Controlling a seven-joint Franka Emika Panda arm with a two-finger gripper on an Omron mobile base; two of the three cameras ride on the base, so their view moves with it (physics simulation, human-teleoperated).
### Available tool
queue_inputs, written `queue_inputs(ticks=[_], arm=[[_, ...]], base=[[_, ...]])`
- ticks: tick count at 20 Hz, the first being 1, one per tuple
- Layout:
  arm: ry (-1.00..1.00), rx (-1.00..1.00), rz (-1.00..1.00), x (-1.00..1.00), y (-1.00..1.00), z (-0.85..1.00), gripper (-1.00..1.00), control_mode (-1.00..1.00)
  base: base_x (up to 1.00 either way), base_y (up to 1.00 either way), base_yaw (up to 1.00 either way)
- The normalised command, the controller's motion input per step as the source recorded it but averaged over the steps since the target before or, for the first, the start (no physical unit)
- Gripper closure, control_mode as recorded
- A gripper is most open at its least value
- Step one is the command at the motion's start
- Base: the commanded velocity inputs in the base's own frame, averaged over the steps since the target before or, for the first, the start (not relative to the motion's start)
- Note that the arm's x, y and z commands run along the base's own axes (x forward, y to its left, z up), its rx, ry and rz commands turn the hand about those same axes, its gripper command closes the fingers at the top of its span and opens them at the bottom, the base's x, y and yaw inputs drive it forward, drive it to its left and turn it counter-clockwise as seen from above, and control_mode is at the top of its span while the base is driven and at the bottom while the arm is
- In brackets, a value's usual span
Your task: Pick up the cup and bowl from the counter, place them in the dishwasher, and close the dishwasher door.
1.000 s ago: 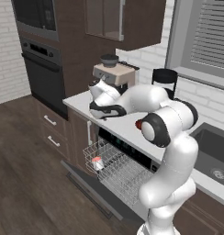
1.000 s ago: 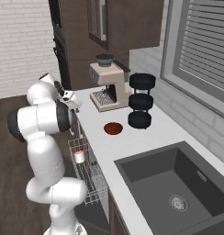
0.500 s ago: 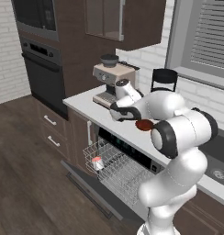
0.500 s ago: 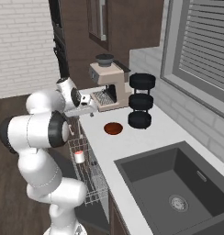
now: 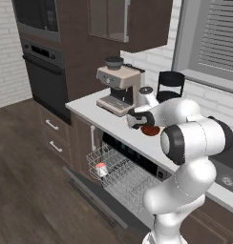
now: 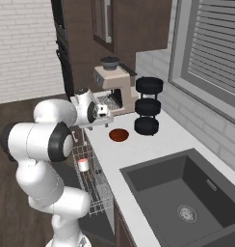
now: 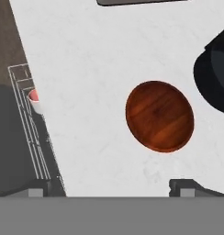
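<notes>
One bowl (image 7: 159, 116) on counter (image 7: 95, 59); one cup (image 5: 101, 169) in dishwasher rack (image 5: 121, 174); gripper (image 7: 111, 186) spread wide, empty, above counter.

A kitchen: wall oven (image 5: 42, 71), sink (image 6: 187, 193), coffee machine (image 5: 117, 88), dishwasher (image 5: 123, 174).

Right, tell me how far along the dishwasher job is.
Done: the cup stands in the dishwasher's wire rack. In hand: nothing; the gripper hangs open-jawed above the counter beside the bowl. Left: grasp the bowl, load it, shut the open dishwasher door.
</notes>
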Motion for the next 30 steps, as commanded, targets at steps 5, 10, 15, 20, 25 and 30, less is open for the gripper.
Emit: queue_inputs(ticks=[5,10,15,20,25,30], arm=[[0.0,0.06,0.21,0.2,-0.24,-0.21,-1.0,-1.0],[0.02,0.03,0.16,0.39,-0.22,-0.37,-1.0,-1.0],[0.01,0.0,0.05,0.36,-0.16,-0.22,-1.0,-1.0],[0.01,0.0,0.01,0.36,0.0,-0.29,-1.0,-1.0],[0.0,0.0,0.0,0.23,0.0,-0.32,-1.0,-1.0],[0.0,0.0,0.0,0.09,0.0,-0.32,-1.0,-1.0]], base=[[0.0,0.0,0.0],[0.0,0.0,0.0],[0.0,0.0,0.0],[0.0,0.0,0.0],[0.0,0.0,0.0],[0.0,0.0,0.0]])
